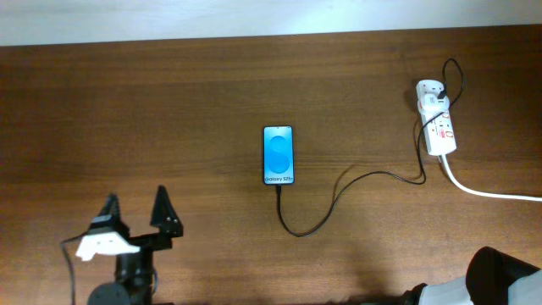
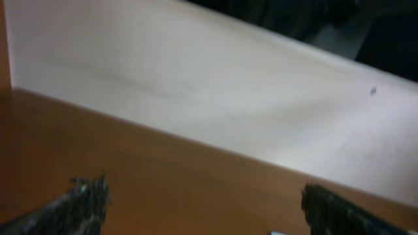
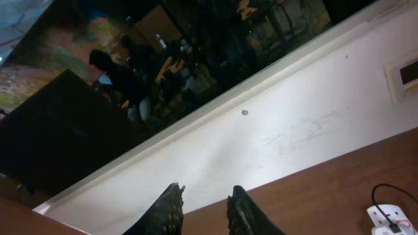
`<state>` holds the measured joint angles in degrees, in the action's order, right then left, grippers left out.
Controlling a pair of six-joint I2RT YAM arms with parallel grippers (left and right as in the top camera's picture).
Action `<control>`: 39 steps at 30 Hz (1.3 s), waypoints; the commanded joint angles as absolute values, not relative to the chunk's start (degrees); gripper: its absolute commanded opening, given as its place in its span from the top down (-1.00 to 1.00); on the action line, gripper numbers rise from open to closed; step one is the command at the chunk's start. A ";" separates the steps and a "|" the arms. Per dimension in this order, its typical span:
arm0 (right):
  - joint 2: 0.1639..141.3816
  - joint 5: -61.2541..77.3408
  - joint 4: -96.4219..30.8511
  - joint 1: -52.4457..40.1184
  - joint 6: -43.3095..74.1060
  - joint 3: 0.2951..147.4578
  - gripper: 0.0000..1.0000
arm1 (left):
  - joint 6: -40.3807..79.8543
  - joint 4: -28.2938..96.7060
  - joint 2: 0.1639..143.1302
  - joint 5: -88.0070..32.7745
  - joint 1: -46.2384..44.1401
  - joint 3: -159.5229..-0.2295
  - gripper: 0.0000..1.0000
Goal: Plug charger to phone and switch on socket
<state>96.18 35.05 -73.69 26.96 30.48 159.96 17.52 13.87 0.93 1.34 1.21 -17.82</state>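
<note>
Left gripper (image 1: 135,212) splayed wide and empty at lower left, right gripper (image 3: 206,209) slightly parted, empty, phone (image 1: 279,156) at centre of tabletop (image 1: 169,102), charger cable (image 1: 373,173) reaching its lower edge, power strip (image 1: 438,123) upper right

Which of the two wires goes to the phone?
The thin black cable, reaching the phone's bottom edge; the thick white cord runs off right.

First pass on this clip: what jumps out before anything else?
The lit phone with its light-blue screen stands out at the middle of the dark wooden table. A thin black charger cable loops from its lower edge toward the white socket strip at the far right. At lower left, the left gripper hovers with fingers spread wide, holding nothing.
</note>
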 commanded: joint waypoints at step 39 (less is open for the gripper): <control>89.19 43.55 -76.29 35.64 30.89 159.92 0.34 | 15.53 4.62 0.25 1.65 1.13 -0.51 -0.98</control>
